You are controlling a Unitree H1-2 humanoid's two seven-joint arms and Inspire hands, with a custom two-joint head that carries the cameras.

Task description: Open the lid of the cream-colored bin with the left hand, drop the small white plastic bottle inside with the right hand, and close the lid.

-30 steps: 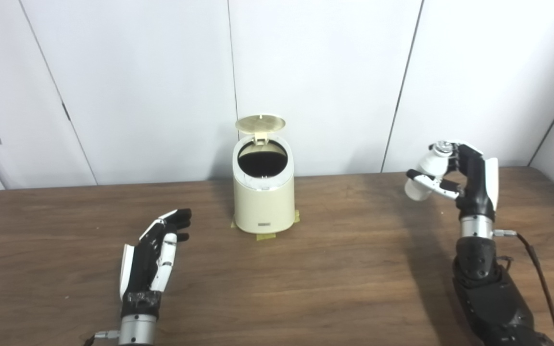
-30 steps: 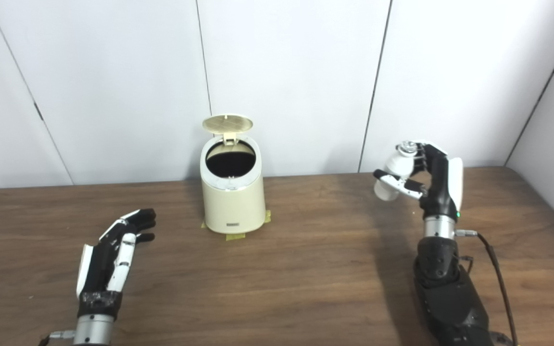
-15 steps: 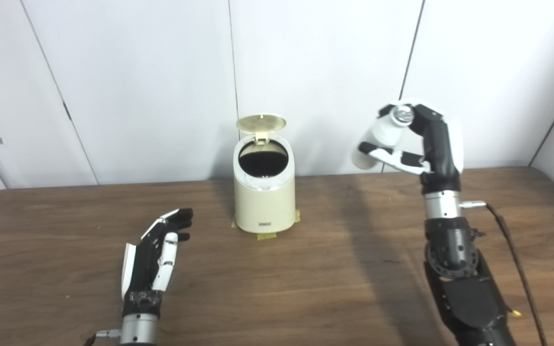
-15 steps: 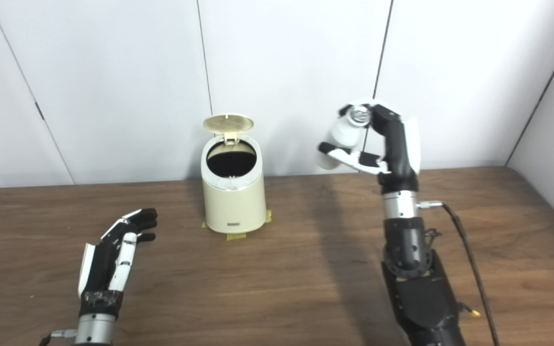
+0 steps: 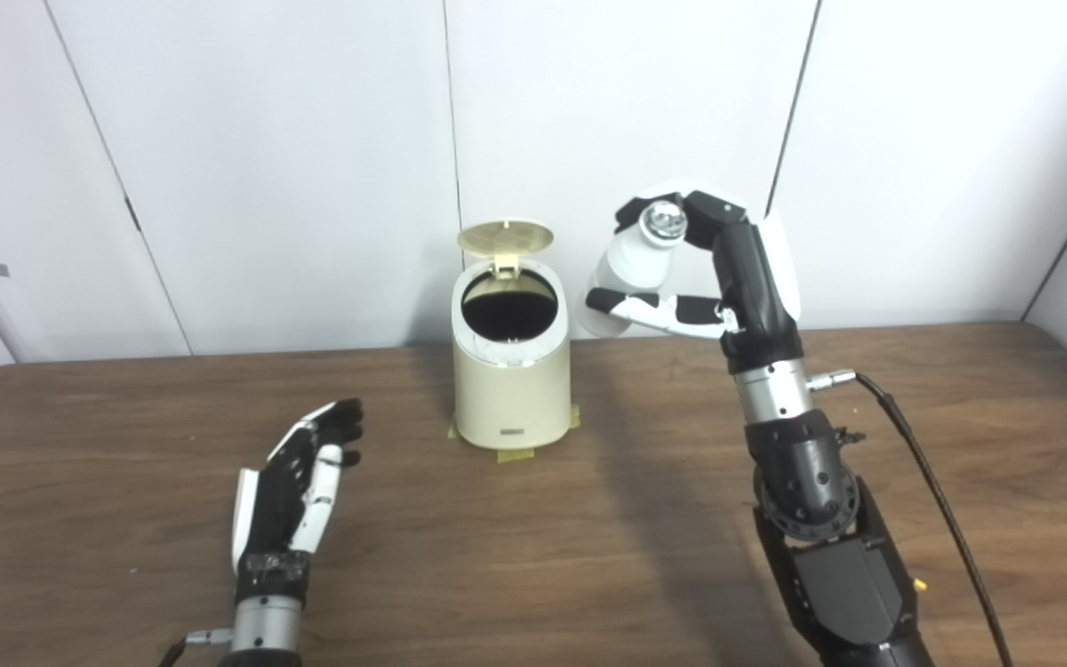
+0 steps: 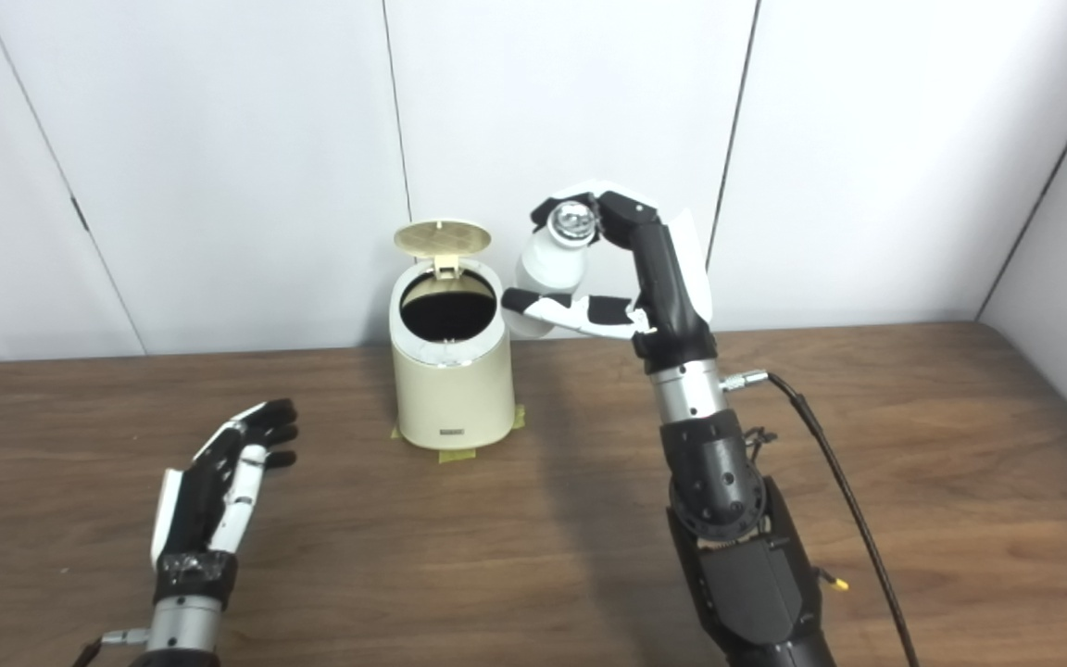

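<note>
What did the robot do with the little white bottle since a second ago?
The right hand, shut on the bottle, rose and swung left toward the bin; the bottle now hangs beside the bin's opening, not yet over it. Nothing was let go. The lid stayed up, the bin stayed put, and the left hand stayed open above the table.

Smooth matt cream-coloured plastic bin (image 5: 509,389), round ribbed lid (image 5: 505,237) raised. Small white plastic bottle (image 5: 628,269), slight gloss, shiny metallic-looking cap (reflective). Dark brown wood-grain table (image 5: 533,556), satin. Black-and-white plastic right hand (image 5: 700,269), brushed-metal wrist. Same-finish left hand (image 5: 297,482).
</note>
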